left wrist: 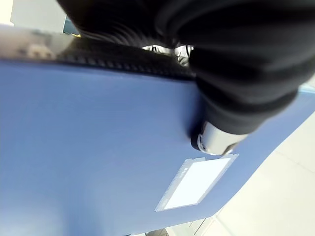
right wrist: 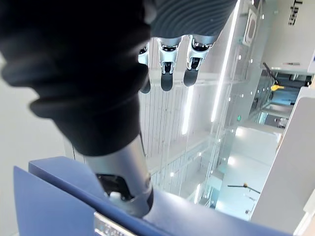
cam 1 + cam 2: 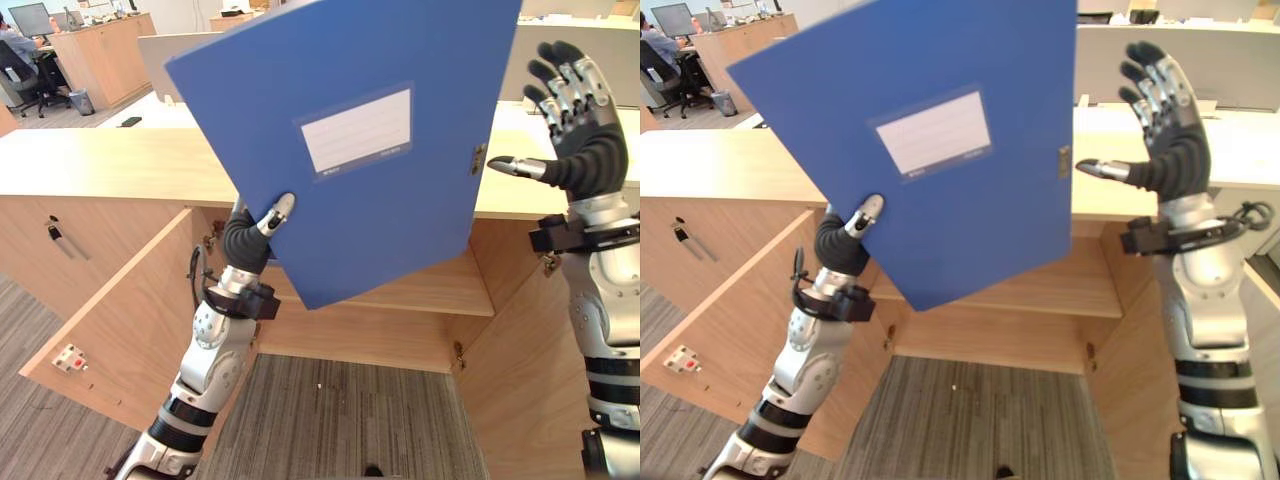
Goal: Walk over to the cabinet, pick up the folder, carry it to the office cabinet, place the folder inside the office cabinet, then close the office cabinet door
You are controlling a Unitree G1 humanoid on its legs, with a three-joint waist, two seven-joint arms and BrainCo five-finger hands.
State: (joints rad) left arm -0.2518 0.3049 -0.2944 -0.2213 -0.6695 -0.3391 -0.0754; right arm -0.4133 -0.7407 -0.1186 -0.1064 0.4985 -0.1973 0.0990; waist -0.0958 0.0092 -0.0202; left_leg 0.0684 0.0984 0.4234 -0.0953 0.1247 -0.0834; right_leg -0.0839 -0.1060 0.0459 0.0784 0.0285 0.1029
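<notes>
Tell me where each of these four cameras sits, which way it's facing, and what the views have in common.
Left eye view: on the head, looking down at the blue folder held up before the open cabinet; left hand pinches it, right hand open alongside.
Right eye view: same head, slightly rightward; same scene, both arms.
Left wrist view: along the left hand onto the folder's face; dark cover and thumb show.
Right wrist view: points up at ceiling lights past straight fingers.
Shared: the folder, in all four.
</notes>
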